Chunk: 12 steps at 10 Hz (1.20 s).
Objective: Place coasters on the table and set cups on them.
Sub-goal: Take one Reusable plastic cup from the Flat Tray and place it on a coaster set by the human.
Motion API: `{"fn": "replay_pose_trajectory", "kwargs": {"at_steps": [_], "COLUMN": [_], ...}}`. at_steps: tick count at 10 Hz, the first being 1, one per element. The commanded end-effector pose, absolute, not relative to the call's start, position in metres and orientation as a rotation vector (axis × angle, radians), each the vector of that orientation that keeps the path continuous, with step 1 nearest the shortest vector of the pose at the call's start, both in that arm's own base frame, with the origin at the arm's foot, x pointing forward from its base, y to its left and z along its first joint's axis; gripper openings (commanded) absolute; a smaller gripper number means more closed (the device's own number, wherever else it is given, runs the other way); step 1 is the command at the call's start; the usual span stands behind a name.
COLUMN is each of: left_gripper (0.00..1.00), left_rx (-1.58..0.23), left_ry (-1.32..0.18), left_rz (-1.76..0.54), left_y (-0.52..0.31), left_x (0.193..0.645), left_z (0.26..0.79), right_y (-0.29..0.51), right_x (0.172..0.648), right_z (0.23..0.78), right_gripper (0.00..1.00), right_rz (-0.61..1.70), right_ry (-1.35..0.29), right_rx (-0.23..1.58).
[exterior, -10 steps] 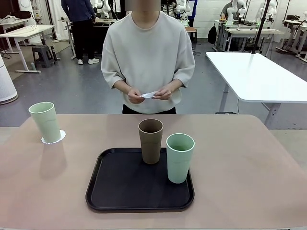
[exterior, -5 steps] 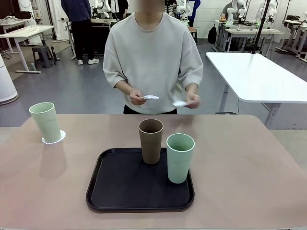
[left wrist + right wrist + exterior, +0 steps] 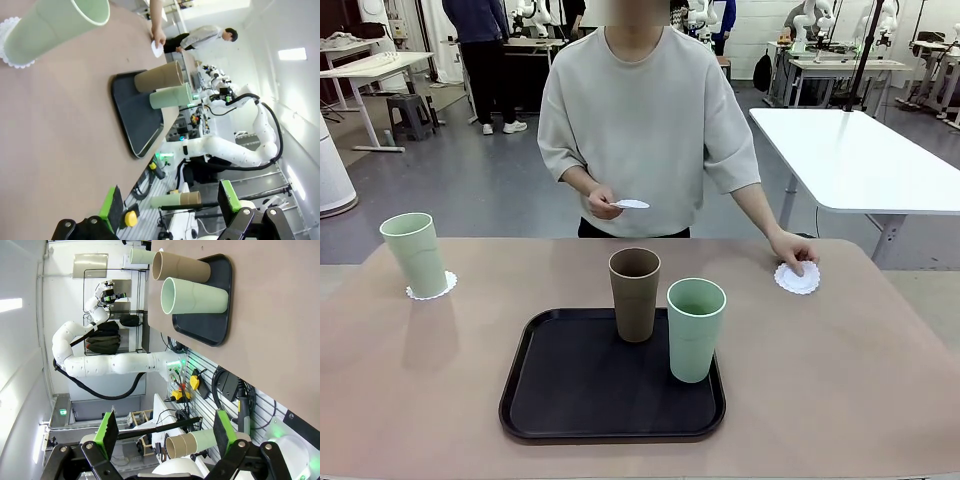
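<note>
A pale green cup [image 3: 415, 253] stands on a coaster [image 3: 432, 289] at the table's [image 3: 840, 380] far left. The brown cup [image 3: 634, 293] and the second pale green cup [image 3: 695, 328] stand upright on the black tray [image 3: 570, 390]. At the right, the person's hand [image 3: 790, 248] presses a second coaster [image 3: 798, 278] flat on the table. Their other hand holds a third coaster [image 3: 630, 204] at chest height. My left gripper [image 3: 170, 205] is open and empty, off the table's edge, with the left cup [image 3: 55, 25] far ahead. My right gripper [image 3: 165, 432] is open and empty too, well back from the tray [image 3: 215, 325].
The tray sits at the table's front middle. Bare tabletop lies to either side of it and behind it. A white table [image 3: 860, 160] stands behind at the right. Another person stands far back at the left.
The person's hand swung from the chest out to the table's right side and laid a coaster down there. The other hand keeps its coaster. Cups and tray have not moved.
</note>
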<state>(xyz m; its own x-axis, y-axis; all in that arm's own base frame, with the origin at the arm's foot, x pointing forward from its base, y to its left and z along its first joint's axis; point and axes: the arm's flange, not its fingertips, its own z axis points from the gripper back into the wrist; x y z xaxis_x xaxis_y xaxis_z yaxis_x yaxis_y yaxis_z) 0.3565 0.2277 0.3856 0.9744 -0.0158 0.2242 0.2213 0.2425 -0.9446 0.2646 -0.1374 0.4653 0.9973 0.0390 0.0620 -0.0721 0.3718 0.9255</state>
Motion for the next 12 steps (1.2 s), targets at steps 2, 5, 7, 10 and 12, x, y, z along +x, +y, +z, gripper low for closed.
{"fn": "replay_pose_trajectory", "kwargs": {"at_steps": [2, 5, 7, 10, 12], "left_gripper": [1.00, 1.00, 1.00, 1.00, 1.00], "left_rx": [-1.313, -1.313, -1.313, -1.313, -1.313], "left_ry": [-0.179, -0.179, -0.179, -0.179, -0.179], "left_rz": [-0.153, -0.153, -0.153, -0.153, -0.153], "left_y": [0.2290, 0.2290, 0.2290, 0.2290, 0.2290], "left_x": [0.3564, 0.3564, 0.3564, 0.3564, 0.3564], "left_z": [0.3874, 0.3874, 0.3874, 0.3874, 0.3874], "right_y": [-0.1374, -0.1374, -0.1374, -0.1374, -0.1374], "right_x": [0.2653, 0.2653, 0.2653, 0.2653, 0.2653], "right_z": [0.4653, 0.4653, 0.4653, 0.4653, 0.4653], "right_gripper": [1.00, 1.00, 1.00, 1.00, 1.00], "right_rz": [0.079, 0.079, 0.079, 0.079, 0.079], "right_ry": [-0.038, -0.038, -0.038, -0.038, -0.038], "right_rx": [1.202, 1.202, 1.202, 1.202, 1.202]}}
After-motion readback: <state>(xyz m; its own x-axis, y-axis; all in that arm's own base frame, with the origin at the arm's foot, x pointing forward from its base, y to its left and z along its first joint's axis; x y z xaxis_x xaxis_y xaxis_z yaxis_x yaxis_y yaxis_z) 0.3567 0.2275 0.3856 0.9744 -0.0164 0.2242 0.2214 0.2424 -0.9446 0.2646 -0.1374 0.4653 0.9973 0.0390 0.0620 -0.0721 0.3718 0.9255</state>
